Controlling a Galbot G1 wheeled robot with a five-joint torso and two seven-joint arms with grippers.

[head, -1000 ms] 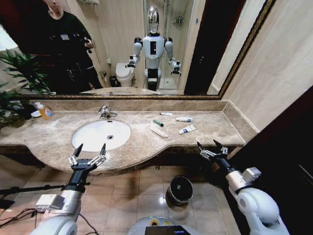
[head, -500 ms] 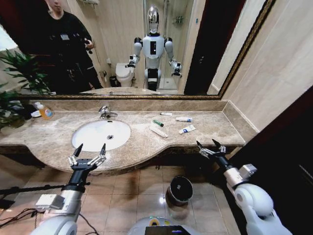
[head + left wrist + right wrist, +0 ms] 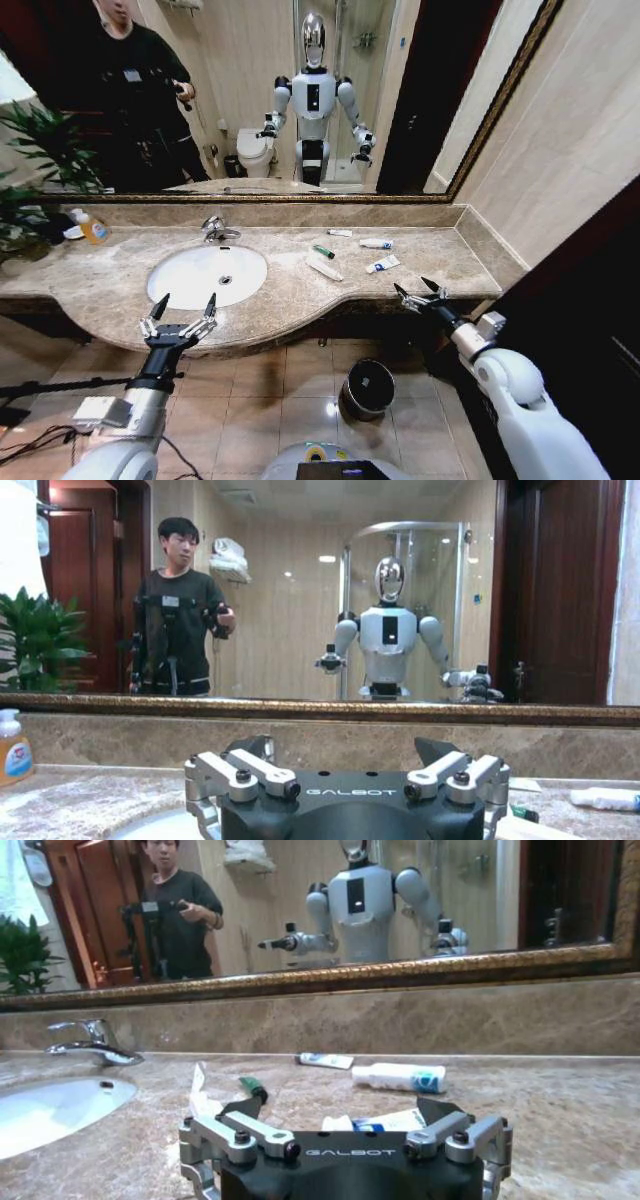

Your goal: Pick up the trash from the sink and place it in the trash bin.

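The trash lies on the marble counter to the right of the sink (image 3: 180,285), not in the basin: a green piece (image 3: 323,251), a flat white packet (image 3: 324,269), and white tubes (image 3: 382,264) (image 3: 376,243) (image 3: 340,233). My right gripper (image 3: 412,286) is open at the counter's front edge, below and right of these items. Its wrist view shows a white tube (image 3: 398,1076), the green piece (image 3: 253,1086) and the packet (image 3: 198,1091) just beyond its open fingers. My left gripper (image 3: 187,300) is open at the counter edge in front of the sink. The trash bin (image 3: 366,388) stands on the floor below.
A chrome faucet (image 3: 215,230) sits behind the basin and an orange soap bottle (image 3: 92,228) stands at the far left near a plant (image 3: 30,170). A big mirror backs the counter, and a tiled wall closes the right side.
My right gripper has moved down and left, closer to the counter's front edge. The left arm and the items have not moved.
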